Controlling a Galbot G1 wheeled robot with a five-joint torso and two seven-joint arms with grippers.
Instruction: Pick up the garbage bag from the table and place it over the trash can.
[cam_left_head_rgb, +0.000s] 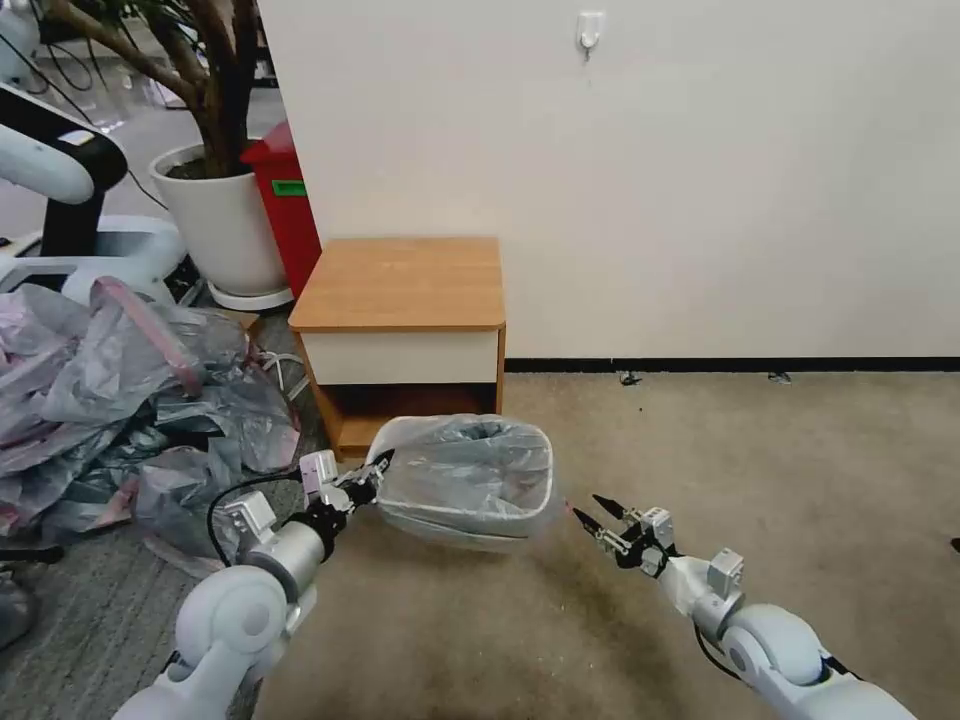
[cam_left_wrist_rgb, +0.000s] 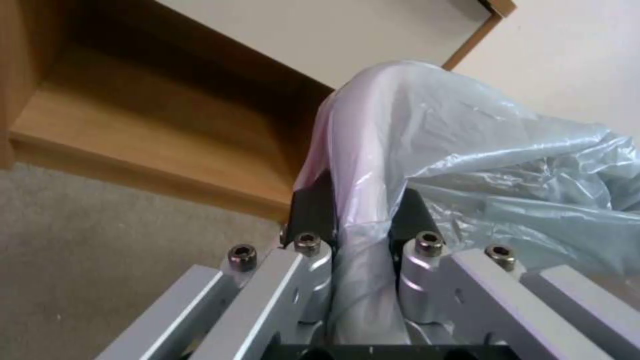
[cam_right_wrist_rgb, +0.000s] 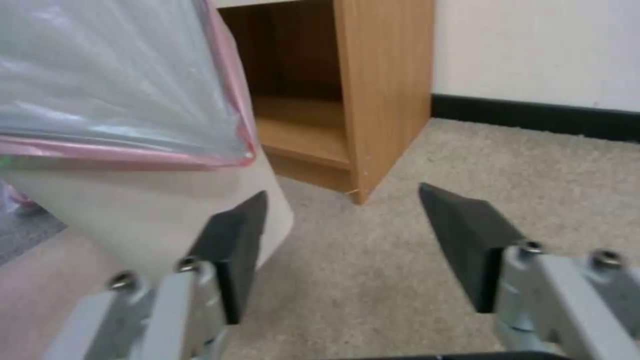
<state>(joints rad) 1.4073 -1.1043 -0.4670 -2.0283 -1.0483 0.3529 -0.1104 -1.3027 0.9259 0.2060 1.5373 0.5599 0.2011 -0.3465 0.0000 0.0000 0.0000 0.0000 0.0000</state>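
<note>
Head view, garbage bag (cam_left_head_rgb: 470, 478): thin, crinkly, translucent grey film with a pink rim band, draped over the trash can's mouth and folded down its sides, apparently so the liner stays seated.
Trash can (cam_right_wrist_rgb: 143, 220): smooth cream plastic, tapering downward, held above the carpet just before the bench.
Left gripper (cam_left_head_rgb: 372, 478): fingers closed on the bag-covered rim at the can's left side; the grip probably keeps the film taut against the rim.
Right gripper (cam_left_head_rgb: 598, 513): fingers spread wide, holding nothing, just beside the can's right side and apart from it.
Bench (cam_left_head_rgb: 405, 285): light-brown wooden nightstand, rounded top corners, white drawer front, open lower shelf, against the wall.
Heap of bags (cam_left_head_rgb: 110, 400): similar grey-pink plastic, crumpled on the floor to the left.
</note>
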